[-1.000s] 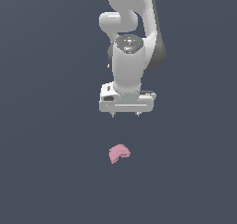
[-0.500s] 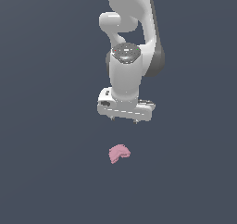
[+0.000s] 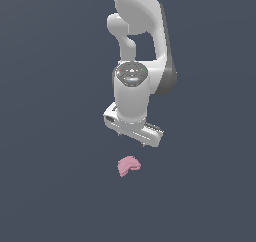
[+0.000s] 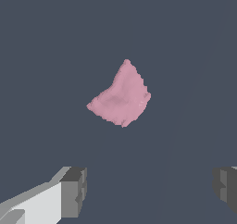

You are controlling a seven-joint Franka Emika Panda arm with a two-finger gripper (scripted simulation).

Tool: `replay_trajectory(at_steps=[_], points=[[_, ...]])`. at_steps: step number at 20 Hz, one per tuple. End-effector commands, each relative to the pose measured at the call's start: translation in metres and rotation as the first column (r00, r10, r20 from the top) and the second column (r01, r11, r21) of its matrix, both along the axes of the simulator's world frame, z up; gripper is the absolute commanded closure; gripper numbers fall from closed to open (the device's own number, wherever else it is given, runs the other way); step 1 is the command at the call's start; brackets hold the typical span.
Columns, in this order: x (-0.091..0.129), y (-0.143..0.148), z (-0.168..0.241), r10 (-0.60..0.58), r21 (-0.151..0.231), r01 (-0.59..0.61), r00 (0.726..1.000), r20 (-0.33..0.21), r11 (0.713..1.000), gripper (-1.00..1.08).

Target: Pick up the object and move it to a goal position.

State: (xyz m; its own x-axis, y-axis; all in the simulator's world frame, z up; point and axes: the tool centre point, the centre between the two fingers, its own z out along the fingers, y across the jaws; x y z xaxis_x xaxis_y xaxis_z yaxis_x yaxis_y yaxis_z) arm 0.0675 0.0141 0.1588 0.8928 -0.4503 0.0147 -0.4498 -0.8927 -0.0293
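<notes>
The object [image 3: 129,165] is a small matte pink lump lying on the dark grey floor, near the middle of the exterior view. In the wrist view the object [image 4: 121,96] shows as a rough pink wedge, apart from both fingers. My gripper [image 3: 132,139] hangs above the object and a little behind it, with its hand turned at a slant. It is open: the two grey fingertips [image 4: 74,192] stand wide apart with nothing between them. The gripper [image 4: 149,190] touches nothing.
The white arm [image 3: 137,46] rises behind the gripper toward the top of the exterior view. Only the plain dark grey floor [image 3: 55,136] shows around the object.
The gripper has come down toward the object and its hand has rotated to a slant. The object has not moved.
</notes>
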Motion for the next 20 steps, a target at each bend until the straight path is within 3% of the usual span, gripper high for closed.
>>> replay_trajectory(at_steps=[1, 9, 20], points=[[0.007, -0.002, -0.006, -0.074, 0.001, 0.074, 0.997, -0.005, 0.997, -0.92], [0.027, -0.008, -0.024, -0.296, -0.001, 0.296, 0.955, -0.018, 0.955, -0.92], [0.048, -0.013, -0.048, -0.541, -0.013, 0.541, 0.841, -0.026, 0.841, -0.92]])
